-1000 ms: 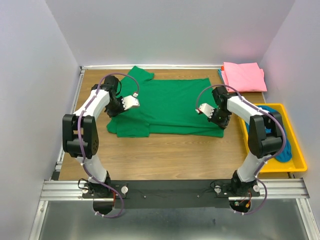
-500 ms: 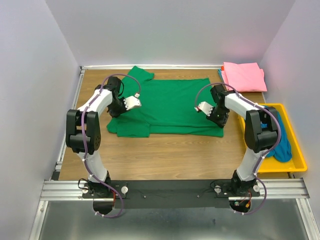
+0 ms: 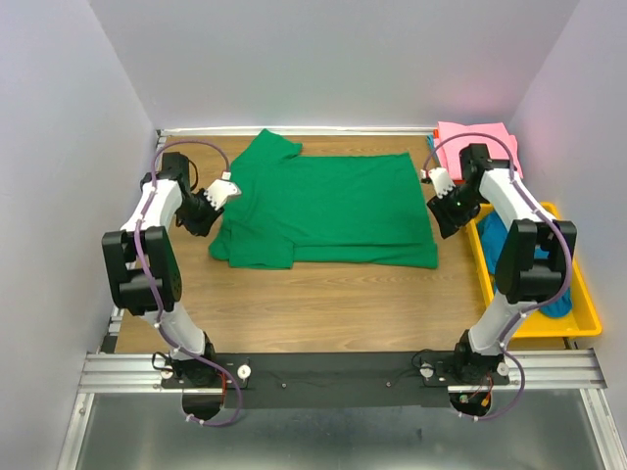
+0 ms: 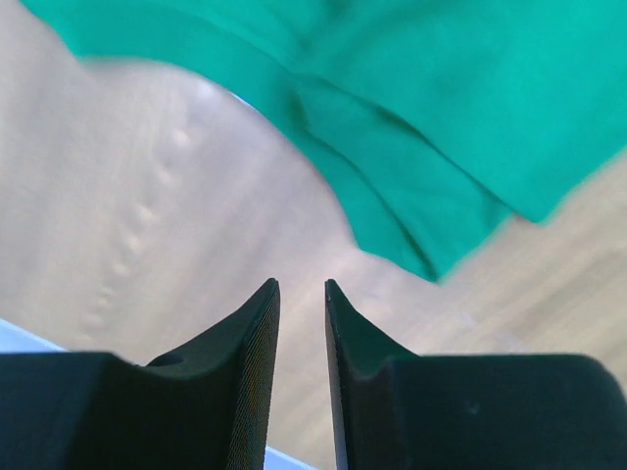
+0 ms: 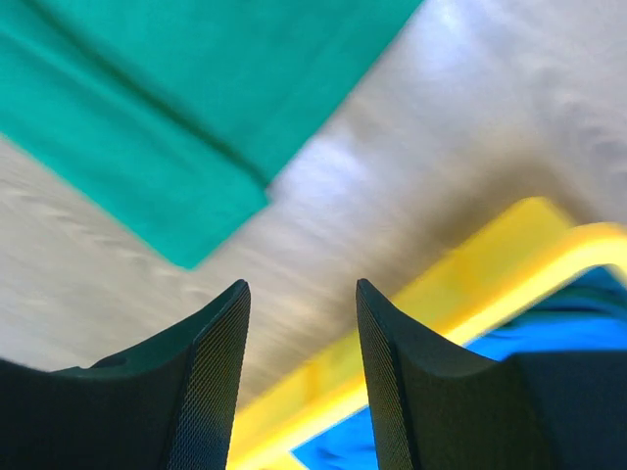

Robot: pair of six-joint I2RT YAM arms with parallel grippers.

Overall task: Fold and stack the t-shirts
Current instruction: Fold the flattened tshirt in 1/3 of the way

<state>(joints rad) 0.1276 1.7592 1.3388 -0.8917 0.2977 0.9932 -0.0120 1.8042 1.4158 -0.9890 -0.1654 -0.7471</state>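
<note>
The dark green t-shirt lies flat mid-table, its near part doubled over; it also shows as the green t-shirt and the same cloth in the wrist views. My left gripper hovers just off the shirt's left sleeve, and my left gripper stands open by a narrow gap over bare wood. At the shirt's right edge, my right gripper is open too, my right gripper holding nothing. A folded pink t-shirt sits back right. The teal-blue t-shirt lies bunched in the tray.
The yellow tray stands along the right edge, its rim close under my right gripper. White walls close in the table on the left, back and right. Bare wood lies between the green shirt and the arm bases.
Both grippers opened and let go of the green shirt. The left one pulled out to the left, the right one out to the right and back toward the pink shirt.
</note>
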